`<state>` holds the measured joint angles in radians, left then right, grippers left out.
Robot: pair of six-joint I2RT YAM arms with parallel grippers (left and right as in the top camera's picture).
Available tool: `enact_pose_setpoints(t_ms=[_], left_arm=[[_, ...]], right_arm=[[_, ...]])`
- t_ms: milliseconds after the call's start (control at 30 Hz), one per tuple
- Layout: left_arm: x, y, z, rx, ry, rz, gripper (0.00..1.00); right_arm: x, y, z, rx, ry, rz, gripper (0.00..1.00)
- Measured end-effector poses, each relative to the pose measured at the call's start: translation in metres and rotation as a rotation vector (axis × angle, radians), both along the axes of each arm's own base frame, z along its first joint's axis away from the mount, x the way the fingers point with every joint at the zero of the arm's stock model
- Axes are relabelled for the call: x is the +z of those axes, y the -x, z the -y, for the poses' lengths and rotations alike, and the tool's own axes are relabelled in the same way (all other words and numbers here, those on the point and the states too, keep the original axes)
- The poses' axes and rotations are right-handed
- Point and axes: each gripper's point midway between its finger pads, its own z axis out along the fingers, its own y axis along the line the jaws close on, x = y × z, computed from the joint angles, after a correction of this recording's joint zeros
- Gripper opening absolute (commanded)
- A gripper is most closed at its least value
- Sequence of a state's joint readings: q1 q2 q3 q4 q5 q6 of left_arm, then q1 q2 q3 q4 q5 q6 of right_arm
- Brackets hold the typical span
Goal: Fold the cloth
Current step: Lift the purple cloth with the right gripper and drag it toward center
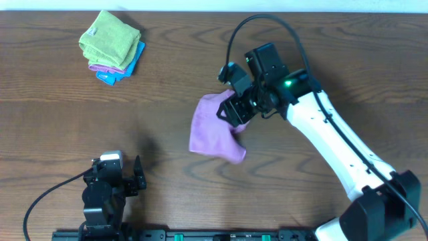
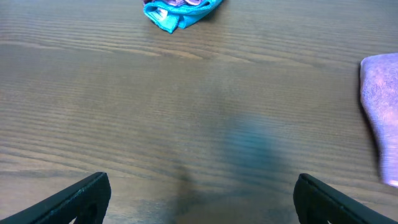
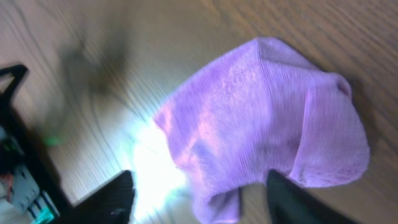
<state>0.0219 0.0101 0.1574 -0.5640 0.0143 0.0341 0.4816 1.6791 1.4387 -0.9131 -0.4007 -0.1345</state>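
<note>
The left gripper point(image 2: 202, 190) hangs low over the dark brown wood-grain worktop point(image 2: 124, 93), its two black fingers point(image 2: 81, 196) spread wide apart. A crumpled turquoise-blue cloth bundle point(image 2: 177, 14) lies ahead toward the worktop's far edge. A soft lilac microfibre cloth point(image 2: 382, 112) lies off to the right, well apart from the bundle.

Blown-out glare beside cloth point(image 3: 267, 124)

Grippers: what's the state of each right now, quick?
Left gripper: open, empty.
Right gripper: open, with its fingers well above the purple cloth, not clamped.
</note>
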Motion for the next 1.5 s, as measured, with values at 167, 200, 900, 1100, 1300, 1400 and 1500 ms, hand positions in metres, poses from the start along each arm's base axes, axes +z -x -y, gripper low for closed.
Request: enact_pose_setpoints(t_ms=[167,200,900,1100,1300,1400,1500], left_arm=[[0.0,0.0,0.0,0.0,0.0,0.0,0.95],[0.0,0.0,0.0,0.0,0.0,0.0,0.95],[0.0,0.0,0.0,0.0,0.0,0.0,0.95],[0.0,0.0,0.0,0.0,0.0,0.0,0.95],[0.0,0.0,0.0,0.0,0.0,0.0,0.95],[0.0,0.0,0.0,0.0,0.0,0.0,0.95],[0.0,0.0,0.0,0.0,0.0,0.0,0.95]], right_arm=[[-0.006,-0.007,0.009,-0.021,0.049,0.021,0.79],[-0.007,-0.008,0.011,-0.03,0.062,0.025,0.78],[-0.066,-0.055,0.058,-0.222,0.23,0.107,0.58],[-0.1,-0.068,0.052,-0.218,0.241,0.086,0.54],[-0.105,-0.069,0.046,-0.21,0.213,0.082,0.47],[-0.103,-0.071,0.043,-0.209,0.197,0.084,0.46],[-0.103,-0.071,0.04,-0.206,0.181,0.083,0.44]])
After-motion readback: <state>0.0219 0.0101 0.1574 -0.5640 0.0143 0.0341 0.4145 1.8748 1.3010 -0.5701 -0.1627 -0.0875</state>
